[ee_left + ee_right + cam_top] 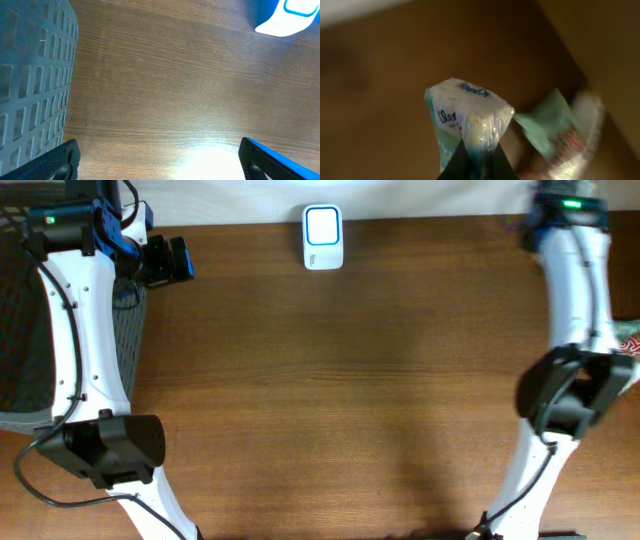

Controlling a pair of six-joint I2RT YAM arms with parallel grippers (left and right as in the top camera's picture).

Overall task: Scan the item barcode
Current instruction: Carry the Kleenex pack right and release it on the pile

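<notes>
The item, a white and green plastic-wrapped tissue pack [467,117] with blue lettering, hangs in the right wrist view with my right gripper [479,160] shut on its lower edge. The barcode does not show. The white scanner [322,237] with a blue-lit window stands at the table's far edge in the middle, and it also shows as the scanner [287,17] at the top right of the left wrist view. My left gripper [160,162] is open over bare wood, with nothing between its fingers, at the far left of the table [178,260].
A grey mesh basket [30,80] stands to the left of the left gripper, at the table's left edge [20,330]. More green and red packets [560,135] lie blurred beneath the held pack, also glimpsed at the right edge [630,340].
</notes>
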